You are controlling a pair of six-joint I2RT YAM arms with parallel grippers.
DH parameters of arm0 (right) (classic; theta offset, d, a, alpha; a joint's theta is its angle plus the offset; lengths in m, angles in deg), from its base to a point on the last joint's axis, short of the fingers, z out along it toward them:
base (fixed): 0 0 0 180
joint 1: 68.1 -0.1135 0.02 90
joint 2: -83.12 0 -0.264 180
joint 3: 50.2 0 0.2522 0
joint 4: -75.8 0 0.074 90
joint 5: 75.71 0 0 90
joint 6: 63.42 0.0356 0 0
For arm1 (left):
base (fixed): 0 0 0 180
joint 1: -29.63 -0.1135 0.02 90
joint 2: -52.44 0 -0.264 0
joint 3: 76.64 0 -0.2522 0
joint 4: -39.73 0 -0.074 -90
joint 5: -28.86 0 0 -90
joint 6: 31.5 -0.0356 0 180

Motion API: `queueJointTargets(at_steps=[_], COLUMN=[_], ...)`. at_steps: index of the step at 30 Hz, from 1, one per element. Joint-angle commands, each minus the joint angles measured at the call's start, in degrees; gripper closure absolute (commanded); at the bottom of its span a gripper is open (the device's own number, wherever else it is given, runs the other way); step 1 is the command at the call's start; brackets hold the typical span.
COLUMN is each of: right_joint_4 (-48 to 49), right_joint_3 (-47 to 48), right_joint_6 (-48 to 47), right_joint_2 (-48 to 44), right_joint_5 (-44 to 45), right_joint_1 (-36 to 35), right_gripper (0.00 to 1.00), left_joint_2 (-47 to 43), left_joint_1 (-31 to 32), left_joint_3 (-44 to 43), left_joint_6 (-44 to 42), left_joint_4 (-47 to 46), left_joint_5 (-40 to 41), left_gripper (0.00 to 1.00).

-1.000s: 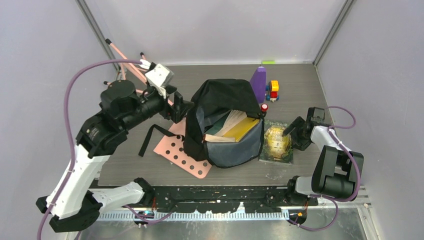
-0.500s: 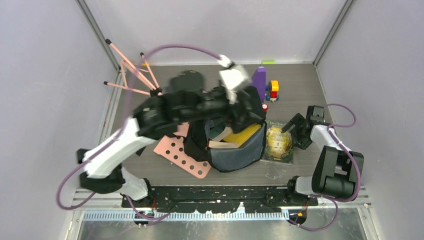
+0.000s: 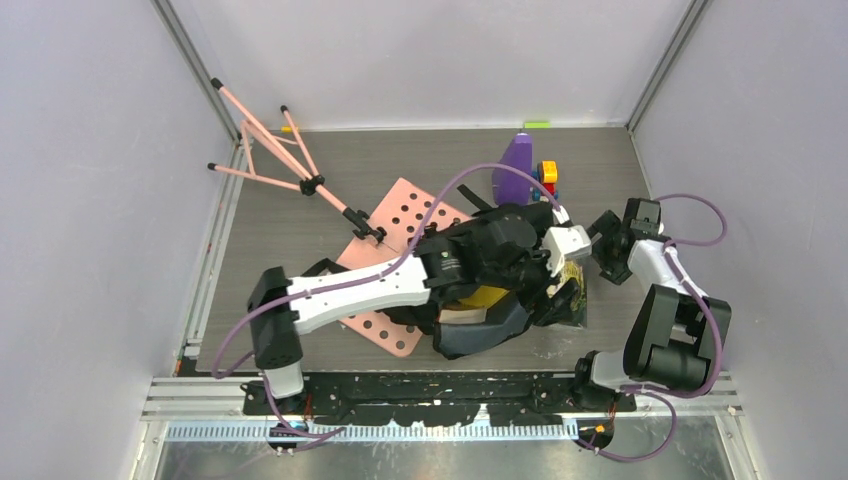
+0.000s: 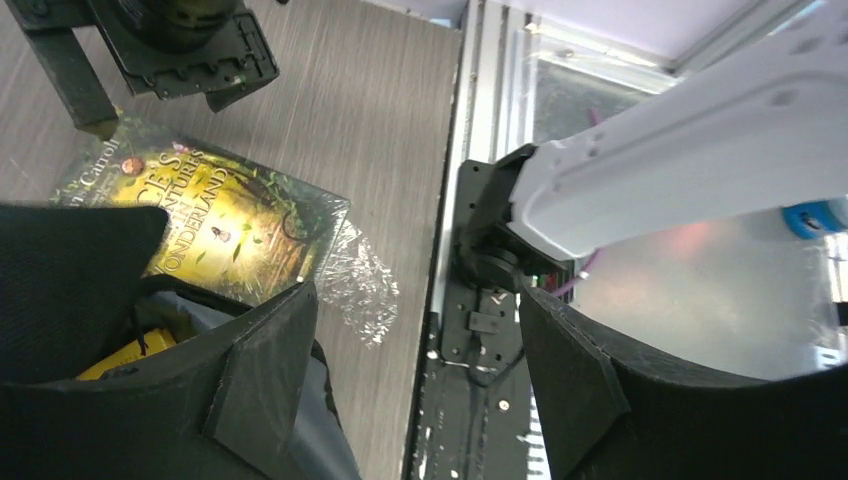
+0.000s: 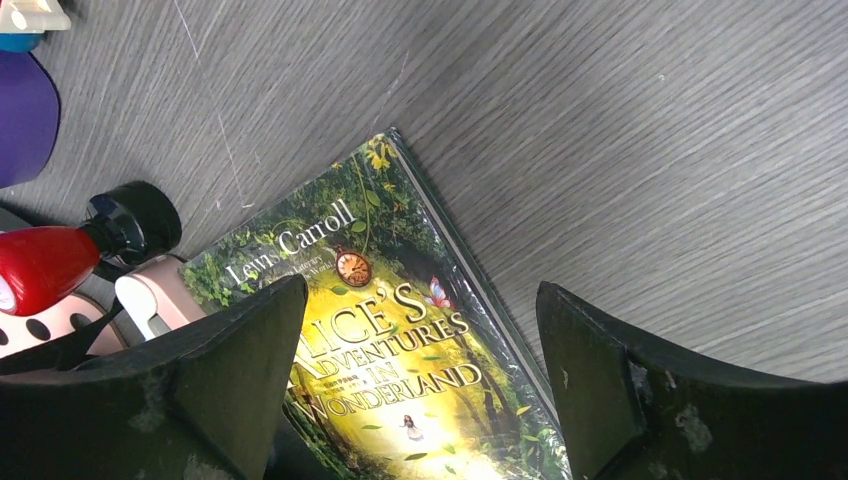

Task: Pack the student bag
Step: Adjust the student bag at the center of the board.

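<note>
So both are open and empty: left gripper (image 4: 412, 300) has jaws spread wide, nothing in them, hanging over the rim of the student bag (image 3: 480, 335) where it meets the Alice book (image 4: 215, 215); right gripper (image 5: 418, 295) is spread just as wide above the book's far end, contact with the cover unclear. Bag slumps just left of the book, edge overlapping it, mouth open with grey lining and a yellow item (image 3: 487, 297) showing, mostly under the left arm (image 3: 350, 290)
</note>
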Motion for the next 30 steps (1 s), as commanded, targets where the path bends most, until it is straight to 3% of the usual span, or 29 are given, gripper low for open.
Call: queueJointTargets(at_steps=[1, 8, 14, 17, 24, 30], right_joint_4=[2.8, 4.1, 3.0, 1.6, -0.2, -2.9], right_joint_3=[2.2, 1.8, 0.7, -0.7, -4.0, -5.2], right_joint_6=[1.5, 2.3, 1.3, -0.1, -0.5, 0.5], right_joint_2=[1.2, 1.7, -1.1, -3.4, -8.5, -13.4], right_joint_5=[-0.6, -0.1, -0.8, -1.4, -3.1, -4.1], right_joint_1=[0.4, 0.8, 0.8, 0.8, 0.7, -3.9], right_gripper=[0.09, 0.09, 0.11, 0.13, 0.13, 0.14], left_joint_2=[5.3, 12.3, 14.9, 12.8, 8.5, 4.9], left_joint_1=[-1.7, -6.0, -7.7, -9.1, -9.4, -11.6], left_joint_3=[2.2, 4.3, 5.2, 7.5, 10.5, 14.5], left_joint_6=[-1.2, 1.0, 0.0, -0.4, -6.5, -9.6], left_joint_4=[-10.2, -15.2, -14.8, -14.1, -7.7, -6.6], left_joint_5=[2.0, 4.0, 13.2, 21.2, 31.3, 41.3], left_gripper=[0.24, 0.26, 0.25, 0.25, 0.17, 0.12])
